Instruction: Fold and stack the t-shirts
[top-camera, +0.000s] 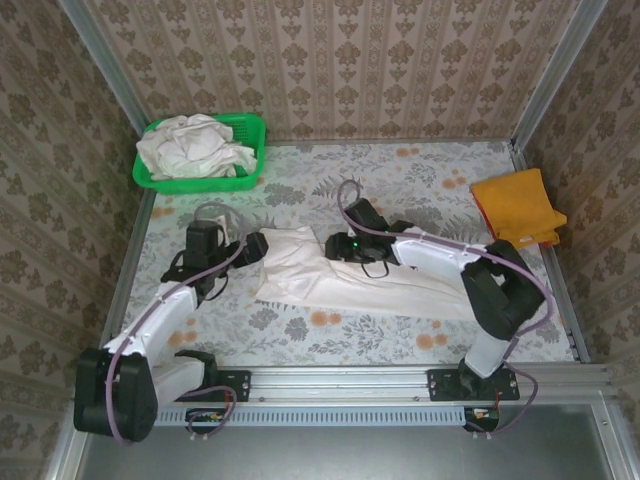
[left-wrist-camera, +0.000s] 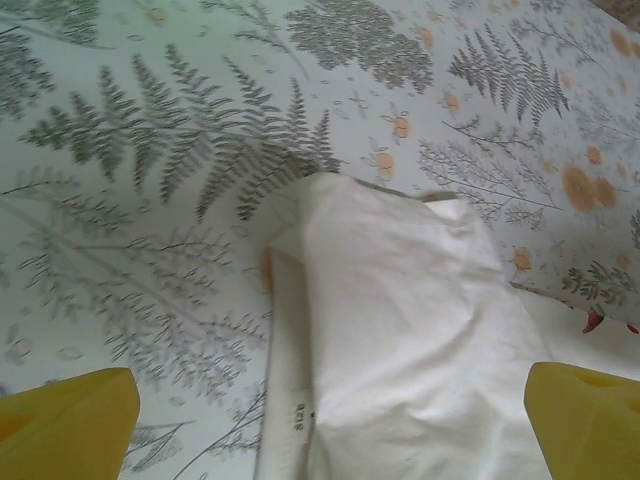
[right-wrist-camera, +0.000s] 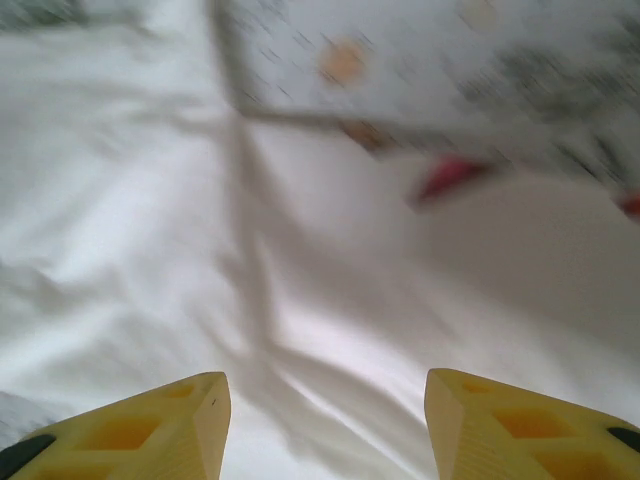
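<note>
An off-white t-shirt (top-camera: 330, 278) lies partly folded in the middle of the table, a long band running right toward the right arm. My left gripper (top-camera: 256, 247) hovers at its left end, open, its yellow fingertips (left-wrist-camera: 70, 425) wide apart over the folded edge of the shirt (left-wrist-camera: 400, 330). My right gripper (top-camera: 336, 245) is over the shirt's upper middle, also open, with rumpled white cloth (right-wrist-camera: 300, 300) between its fingertips (right-wrist-camera: 150, 430). A bit of red print (right-wrist-camera: 450, 175) peeks from under a fold. A folded orange t-shirt (top-camera: 515, 205) lies at the far right.
A green plastic basket (top-camera: 250, 125) at the back left holds crumpled off-white shirts (top-camera: 195, 148). The table wears a leaf-patterned cloth (top-camera: 400, 180). Papered walls close in the back and both sides. A metal rail (top-camera: 340, 385) runs along the near edge.
</note>
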